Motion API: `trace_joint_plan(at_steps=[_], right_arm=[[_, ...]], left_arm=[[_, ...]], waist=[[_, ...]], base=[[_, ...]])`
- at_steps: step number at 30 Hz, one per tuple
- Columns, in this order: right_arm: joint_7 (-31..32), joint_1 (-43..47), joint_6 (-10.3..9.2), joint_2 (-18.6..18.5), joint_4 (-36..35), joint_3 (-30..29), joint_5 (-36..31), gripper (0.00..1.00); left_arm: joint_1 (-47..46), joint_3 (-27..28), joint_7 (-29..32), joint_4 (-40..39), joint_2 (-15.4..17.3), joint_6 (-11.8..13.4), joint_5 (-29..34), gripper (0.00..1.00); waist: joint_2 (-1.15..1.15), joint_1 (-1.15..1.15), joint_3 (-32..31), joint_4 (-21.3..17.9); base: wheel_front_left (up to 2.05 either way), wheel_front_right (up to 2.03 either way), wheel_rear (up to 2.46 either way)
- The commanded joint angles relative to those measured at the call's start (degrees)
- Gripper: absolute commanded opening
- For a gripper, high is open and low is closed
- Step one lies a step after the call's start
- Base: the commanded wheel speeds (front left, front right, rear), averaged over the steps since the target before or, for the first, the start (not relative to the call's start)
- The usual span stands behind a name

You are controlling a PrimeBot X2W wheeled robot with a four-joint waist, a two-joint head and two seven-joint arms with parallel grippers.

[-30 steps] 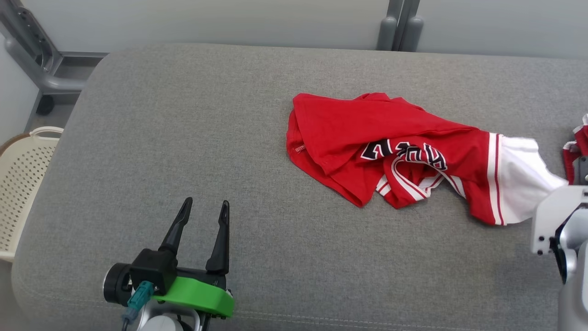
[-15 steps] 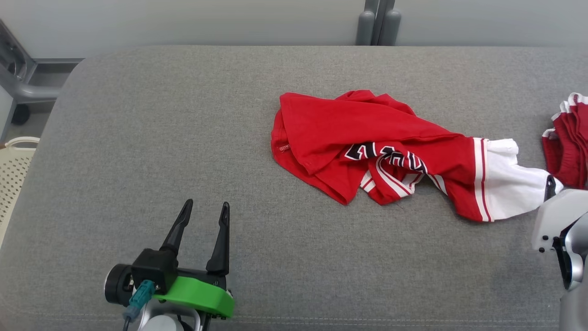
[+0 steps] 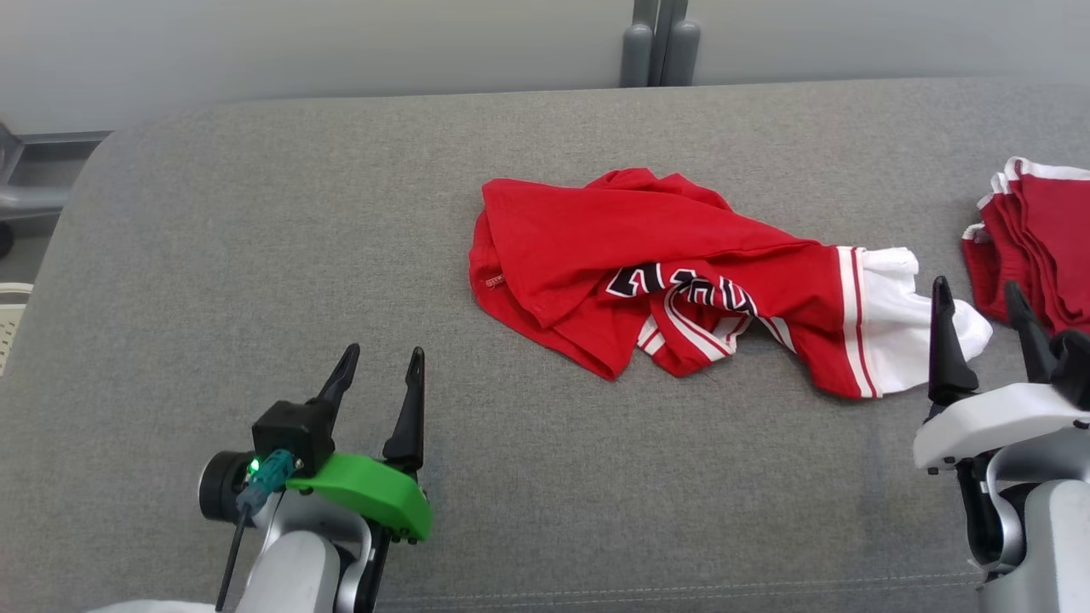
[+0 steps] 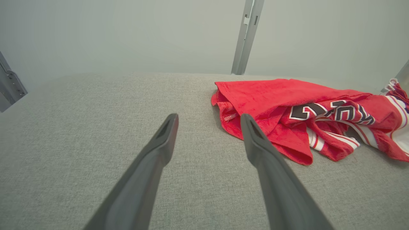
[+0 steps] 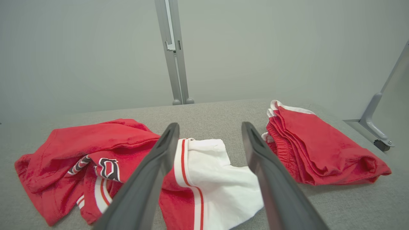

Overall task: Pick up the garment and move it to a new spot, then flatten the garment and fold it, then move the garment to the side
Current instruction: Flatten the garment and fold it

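Observation:
The garment [image 3: 647, 247] is a red shirt with black-and-white lettering and a white sleeve [image 3: 894, 332], lying crumpled on the middle of the grey padded table [image 3: 255, 213]. My right gripper [image 3: 978, 291] stands open at the lower right, its left fingertip just in front of the white sleeve, nothing between its fingers. In the right wrist view the garment [image 5: 105, 140] lies ahead and to the left of the open right gripper [image 5: 211, 126]. My left gripper [image 3: 383, 353] rests open at the lower left, well apart from the garment [image 4: 274, 99], which lies to the right of its open fingers [image 4: 209, 118].
A stack of folded red garments [image 3: 1043, 230] with white trim lies at the table's right edge, close beside my right gripper, and also appears as the pile [image 5: 319, 150]. A grey post [image 3: 660, 42] stands behind the far edge. A pale basket [image 3: 7, 323] peeks in at the left.
The head camera has turned right, shifting the whole picture left. My right gripper has opened and let go of the white sleeve, which now lies flat, and has drawn back toward me.

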Motion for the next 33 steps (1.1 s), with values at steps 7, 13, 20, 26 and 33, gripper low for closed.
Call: trace_joint_plan(at_steps=[7,13,20,26,33], right_arm=[[-6.4,2.6,-0.07,-0.1,1.1,6.5,3.0,1.0],[-7.8,3.1,-0.07,-0.1,1.4,10.7,4.2,1.0],[-7.8,2.0,-0.08,-0.1,1.6,15.3,5.3,1.0],[-9.3,0.6,-0.07,-0.1,1.5,18.6,7.0,1.0],[-10.6,-0.8,-0.07,-0.1,2.4,22.5,8.2,1.0]], left_arm=[[-8.7,0.3,3.7,4.9,0.0,1.6,-0.9,1.0],[-16.2,0.5,8.2,11.3,-0.1,2.8,-2.8,1.0],[-26.8,-0.6,16.4,21.8,-0.1,4.4,-6.7,1.0],[-34.8,-0.9,19.1,28.7,0.3,5.4,-7.0,1.0],[-41.4,-0.2,23.8,36.7,2.4,8.1,-7.0,1.0]], waist=[[0.0,0.0,0.8,-3.2],[0.0,0.0,1.8,-5.7],[0.0,0.0,4.4,-10.1],[0.0,0.0,7.8,-13.7],[0.0,0.0,11.1,-17.1]], base=[[0.0,0.0,0.0],[0.0,0.0,0.0],[0.0,0.0,0.0],[0.0,0.0,0.0],[0.0,0.0,0.0]])
